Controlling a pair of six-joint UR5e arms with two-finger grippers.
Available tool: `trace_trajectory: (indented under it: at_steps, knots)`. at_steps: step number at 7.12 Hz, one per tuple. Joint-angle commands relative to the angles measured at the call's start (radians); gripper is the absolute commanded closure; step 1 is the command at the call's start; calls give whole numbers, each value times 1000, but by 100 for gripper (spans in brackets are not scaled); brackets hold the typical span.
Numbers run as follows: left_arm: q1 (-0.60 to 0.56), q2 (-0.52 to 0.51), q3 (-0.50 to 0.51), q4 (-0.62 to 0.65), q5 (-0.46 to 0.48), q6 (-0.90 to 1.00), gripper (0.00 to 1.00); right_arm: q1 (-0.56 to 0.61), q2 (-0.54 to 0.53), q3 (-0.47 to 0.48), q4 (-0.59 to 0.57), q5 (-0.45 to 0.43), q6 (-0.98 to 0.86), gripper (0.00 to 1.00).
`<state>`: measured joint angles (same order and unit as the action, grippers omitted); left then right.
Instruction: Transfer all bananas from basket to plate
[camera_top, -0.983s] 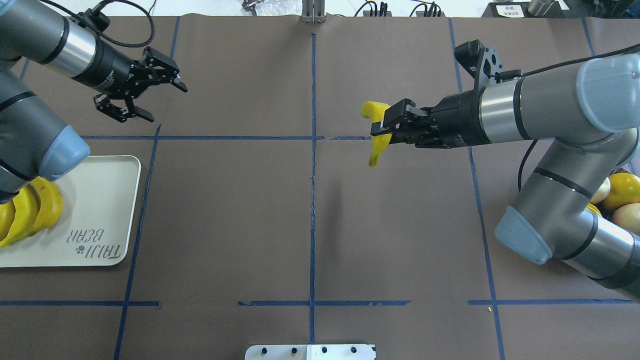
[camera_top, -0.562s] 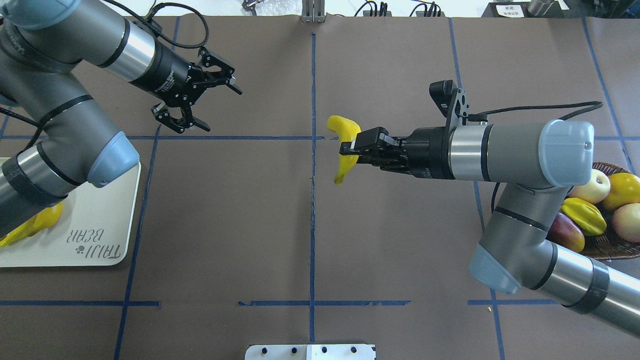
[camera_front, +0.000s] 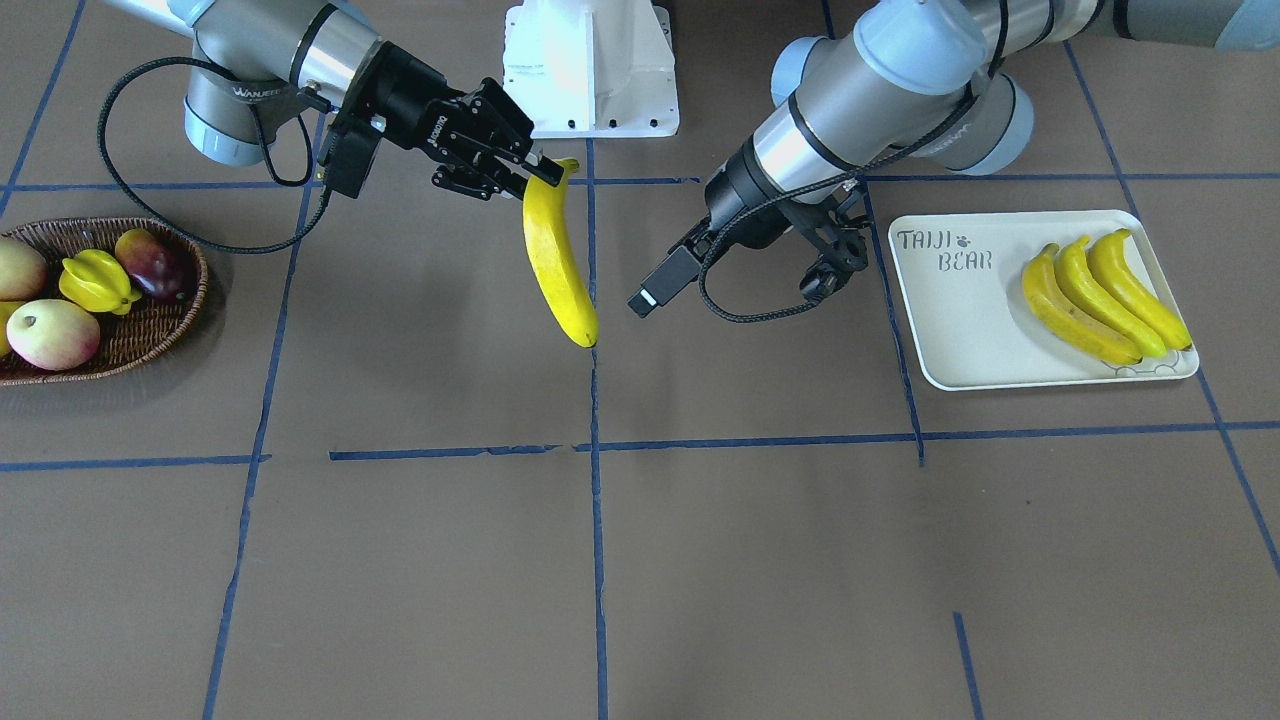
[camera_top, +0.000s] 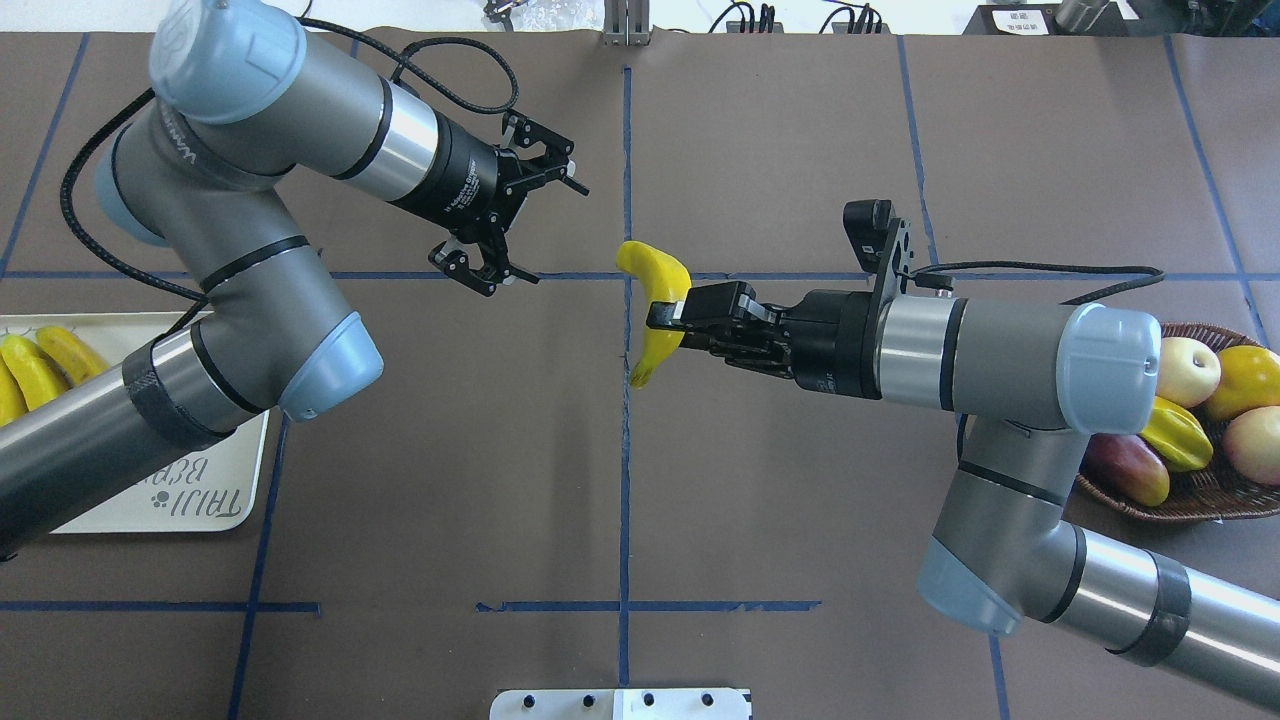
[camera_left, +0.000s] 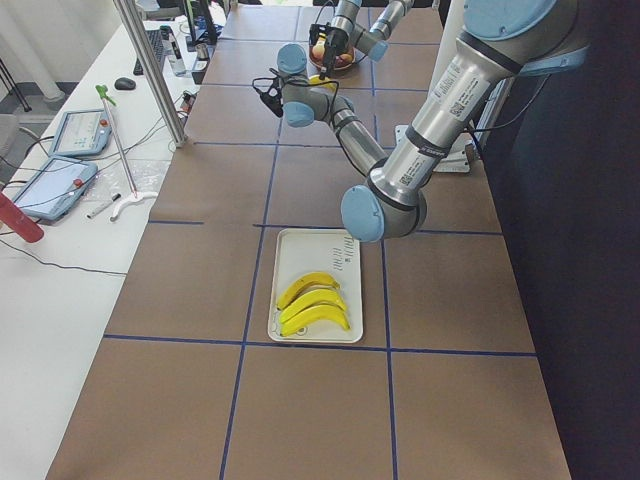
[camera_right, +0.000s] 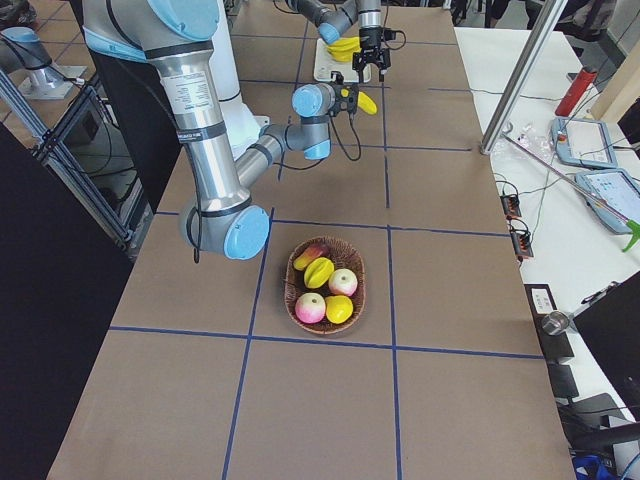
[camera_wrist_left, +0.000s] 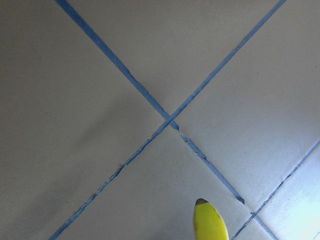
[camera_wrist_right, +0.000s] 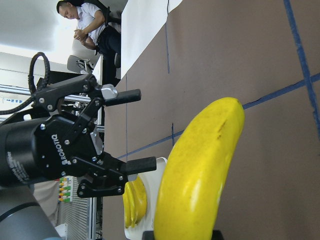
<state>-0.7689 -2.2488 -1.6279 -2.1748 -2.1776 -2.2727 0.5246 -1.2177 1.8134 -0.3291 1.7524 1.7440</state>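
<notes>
My right gripper (camera_top: 664, 314) is shut on the upper part of a yellow banana (camera_top: 656, 300), which hangs above the table's centre line; it also shows in the front view (camera_front: 557, 262). My left gripper (camera_top: 549, 231) is open and empty, a short way left of that banana, facing it (camera_wrist_right: 146, 129). The banana's tip shows in the left wrist view (camera_wrist_left: 208, 223). Three bananas (camera_front: 1100, 293) lie side by side on the off-white plate (camera_front: 960, 330). The wicker basket (camera_front: 150, 322) holds other fruit; I see no banana in it.
The basket (camera_top: 1205, 492) holds apples, a starfruit (camera_front: 95, 283) and a dark mango. The white robot base (camera_front: 590, 70) stands at the table's edge between the arms. Blue tape lines cross the brown table. A person shows far off in the right wrist view.
My right arm has carried the banana left to the centre line. My left arm has swung from above the plate toward the centre, gripper still open, its forearm partly covering the bananas there.
</notes>
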Motion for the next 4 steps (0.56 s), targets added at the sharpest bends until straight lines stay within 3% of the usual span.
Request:
trace_trajectory:
  at_steps: [1,4]
  knots:
    - [13,-26,80,-138,39,-135,0,-14,1,-3,19,-17,6,100]
    - [63,-34,80,-146,76,-152,0,-26,3,-2,19,-31,6,100]
